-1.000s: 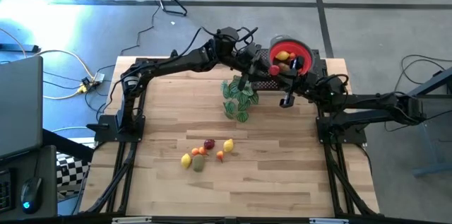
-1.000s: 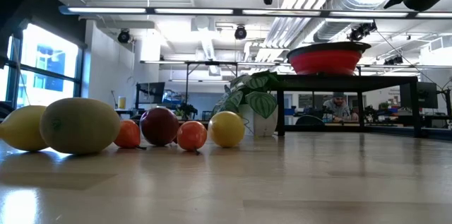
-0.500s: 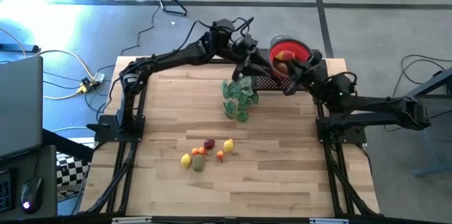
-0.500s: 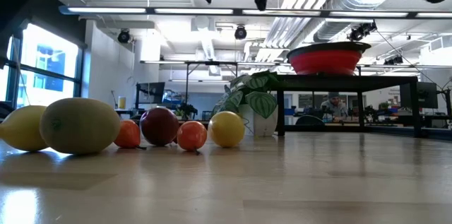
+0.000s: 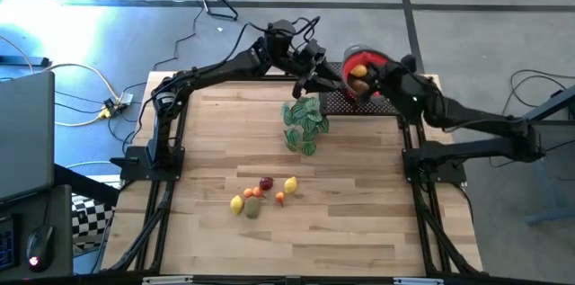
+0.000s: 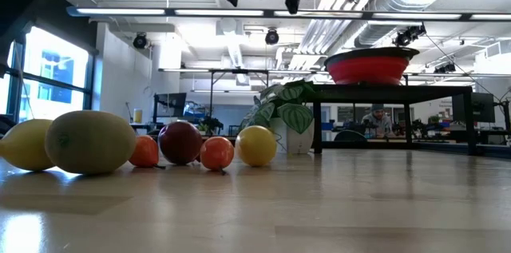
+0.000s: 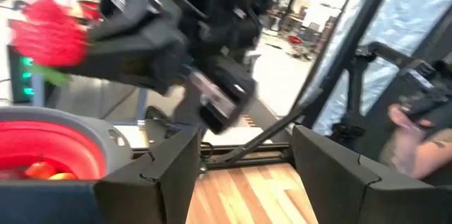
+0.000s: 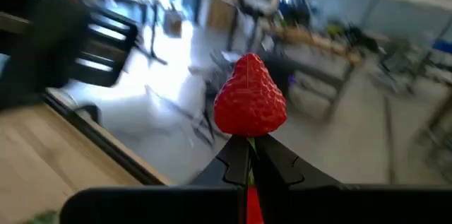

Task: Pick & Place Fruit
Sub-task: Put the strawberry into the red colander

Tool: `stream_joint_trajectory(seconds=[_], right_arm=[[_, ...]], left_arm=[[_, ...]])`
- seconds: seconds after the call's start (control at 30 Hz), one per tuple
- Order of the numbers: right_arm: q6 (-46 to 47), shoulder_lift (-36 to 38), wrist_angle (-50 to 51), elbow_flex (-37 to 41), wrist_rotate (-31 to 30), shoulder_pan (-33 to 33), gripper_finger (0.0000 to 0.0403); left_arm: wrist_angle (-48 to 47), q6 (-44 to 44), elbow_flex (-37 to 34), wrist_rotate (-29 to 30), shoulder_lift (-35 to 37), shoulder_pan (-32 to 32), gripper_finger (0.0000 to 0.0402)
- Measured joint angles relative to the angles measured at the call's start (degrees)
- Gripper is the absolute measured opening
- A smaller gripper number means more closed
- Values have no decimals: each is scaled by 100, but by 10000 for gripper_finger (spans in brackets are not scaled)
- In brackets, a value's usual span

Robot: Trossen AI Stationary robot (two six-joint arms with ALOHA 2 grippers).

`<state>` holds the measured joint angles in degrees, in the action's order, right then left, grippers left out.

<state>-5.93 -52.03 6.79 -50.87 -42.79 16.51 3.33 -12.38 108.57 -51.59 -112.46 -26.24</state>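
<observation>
Several fruits already lie in the red bowl [image 5: 370, 58] at the table's far edge, while seven more [image 5: 262, 195] wait on the near boards. The right gripper [image 8: 248, 155], clamped on a strawberry [image 8: 250, 106], hangs above the bowl; the left gripper [image 7: 244, 157], fingers apart and empty, hovers beside it.

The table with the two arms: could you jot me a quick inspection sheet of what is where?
Surface: wooden table, bare boards showing.
Job's things: seven fruits grouped on the table; strawberry in the right gripper; more fruit in the red bowl.
Clutter: leafy plant beside the bowl.
Grippers: left gripper open near the bowl; right gripper shut on strawberry.
Cables: wires off the table's left.
Surroundings: a person seated behind.
</observation>
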Motion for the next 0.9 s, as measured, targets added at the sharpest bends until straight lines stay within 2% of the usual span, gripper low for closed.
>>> stream_joint_trajectory(seconds=[0.13, 0.23, 0.57, 0.9], right_arm=[[609, -367, 1524, -783, -150, 295, 3], [946, -578, 2110, -1019, 261, 615, 3], [1677, -1042, 2929, -1067, 1833, 1964, 3], [1986, -1650, 3346, -1067, 2344, 2575, 4]], left_arm=[[-15, -41, 0, -363, 0, 0, 220], [-11, -146, 0, -574, 0, 0, 220], [45, -146, 0, -759, 11, 0, 220], [50, -146, 0, -757, 13, 0, 220]])
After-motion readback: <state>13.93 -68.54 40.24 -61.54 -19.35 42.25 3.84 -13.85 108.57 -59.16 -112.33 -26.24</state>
